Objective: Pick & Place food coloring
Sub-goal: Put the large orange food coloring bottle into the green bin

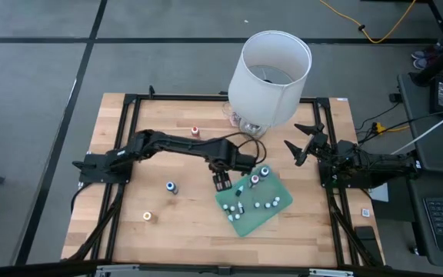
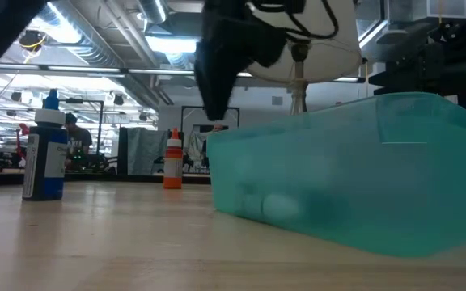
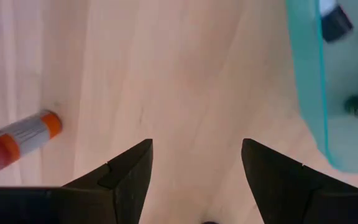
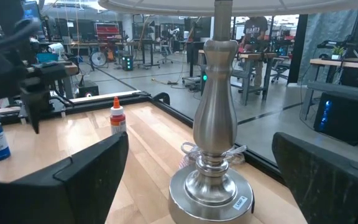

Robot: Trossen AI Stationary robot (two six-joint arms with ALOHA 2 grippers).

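The left arm reaches across the wooden bench [image 1: 168,223] toward the middle, and its left pincer [image 1: 222,181] hangs just beside the left edge of the green tray [image 1: 246,223], with its two dark fingers [image 3: 129,171] spread apart and nothing between them. The right arm is folded at the right side of the bench; the right pincer [image 1: 306,142] is also open and empty, and it points toward the lamp [image 1: 270,73].

Three food coloring bottles stand loose on the bench: a blue-capped bottle [image 1: 171,187], a red-capped bottle [image 1: 194,131] farther away and an orange-capped bottle [image 1: 148,217] nearer. Several more small bottles [image 1: 260,175] are inside the tray; I cannot count them exactly.

The tray is of translucent green plastic with low walls. The lamp has a round white shade and a smooth metal base [image 4: 213,180].
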